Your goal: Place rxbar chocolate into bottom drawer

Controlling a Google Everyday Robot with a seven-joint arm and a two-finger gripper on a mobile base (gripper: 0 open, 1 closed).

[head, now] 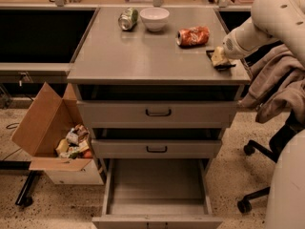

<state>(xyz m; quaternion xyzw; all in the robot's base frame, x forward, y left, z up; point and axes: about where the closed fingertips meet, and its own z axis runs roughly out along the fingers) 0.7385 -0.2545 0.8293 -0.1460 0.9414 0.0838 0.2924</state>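
Camera view: gripper (pixel 218 58) atop flat black rxbar chocolate (pixel 226 67).

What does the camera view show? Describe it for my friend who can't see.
The robot's gripper sits over the rxbar chocolate at the right edge of the cabinet top. Below, the bottom drawer stands open. A crushed orange can lies nearby.

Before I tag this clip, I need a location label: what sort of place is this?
Probably an office or lab workspace: a grey drawer cabinet, a wheeled office chair, a cardboard box of snacks. The gripper sits at the cabinet top's right edge.
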